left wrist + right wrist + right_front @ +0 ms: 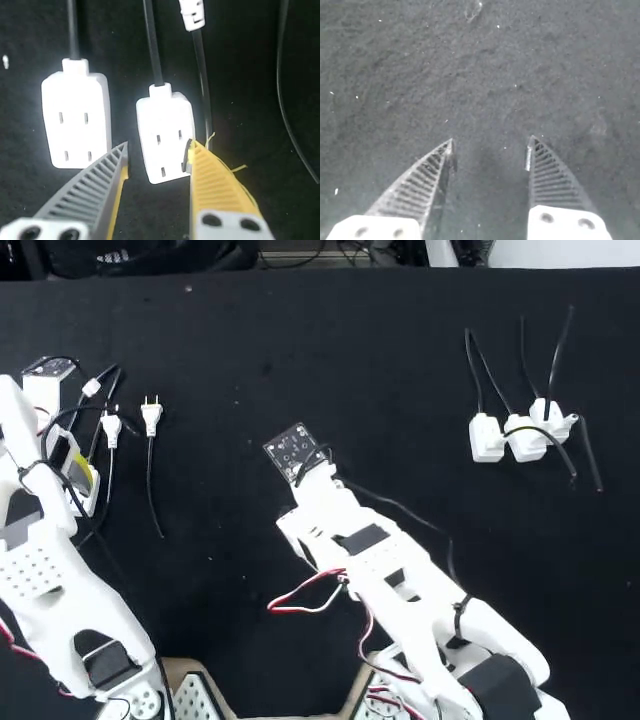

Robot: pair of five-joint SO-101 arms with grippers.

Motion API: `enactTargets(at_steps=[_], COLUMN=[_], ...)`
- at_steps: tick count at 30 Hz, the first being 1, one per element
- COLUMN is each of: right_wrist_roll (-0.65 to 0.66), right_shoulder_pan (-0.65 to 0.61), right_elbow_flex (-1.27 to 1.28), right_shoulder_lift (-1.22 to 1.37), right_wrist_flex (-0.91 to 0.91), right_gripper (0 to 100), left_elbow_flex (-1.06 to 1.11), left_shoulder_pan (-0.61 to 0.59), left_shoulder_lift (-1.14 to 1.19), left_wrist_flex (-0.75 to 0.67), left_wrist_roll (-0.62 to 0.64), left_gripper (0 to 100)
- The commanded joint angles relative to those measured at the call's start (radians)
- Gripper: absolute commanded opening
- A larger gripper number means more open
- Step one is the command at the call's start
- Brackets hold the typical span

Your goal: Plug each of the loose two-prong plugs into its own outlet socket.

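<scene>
The left pincer (157, 144) is standing spread and gripping nothing, its grey and yellow tips flanking the near end of a white outlet socket (165, 117); whether they are touching it cannot be told. A second socket (75, 120) is lying just beside that one, its cord running the same way, and every slot showing on both is standing empty. The right pincer (491, 140) is likewise hanging spread and empty over bare bench (480, 60). Taking the first plug (151, 416) as the reference: the second plug (110, 428) is lying just beside it on the bench, both with prongs bare and cords trailing loose. The left arm (40, 540) is sitting near it, and the right arm (400, 580) is resting well apart from it. A cluster of white blocks (525, 437) with black cords is lying farther off again, beyond the right arm. Whether anything in that cluster is already mated cannot be told. Judgement: no insertion is showing as done. Both plugs are awaiting pickup, alignment and seating, so the task is standing at or near its start.
</scene>
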Motion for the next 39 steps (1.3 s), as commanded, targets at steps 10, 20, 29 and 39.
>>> enactTargets(at_steps=[10,20,29,39], right_wrist_roll=[0.003,0.003,0.003,0.003], right_shoulder_pan=[-0.012,-0.012,-0.012,-0.012], right_elbow_flex=[-0.004,-0.004,-0.004,-0.004], right_shoulder_lift=[-0.039,-0.039,-0.039,-0.039], right_wrist_flex=[-0.017,-0.017,-0.017,-0.017], right_gripper=[20.8,20.8,20.8,20.8], left_elbow_flex=[-0.288,-0.331,-0.331,-0.332], left_shoulder_pan=[-0.013,-0.012,-0.01,-0.008], left_shoulder_lift=[0.103,0.092,0.186,0.227], left_wrist_flex=[0.183,0.19,0.218,0.222], left_wrist_roll=[0.002,0.023,0.023,0.072], left_gripper=[19,28,24,20])
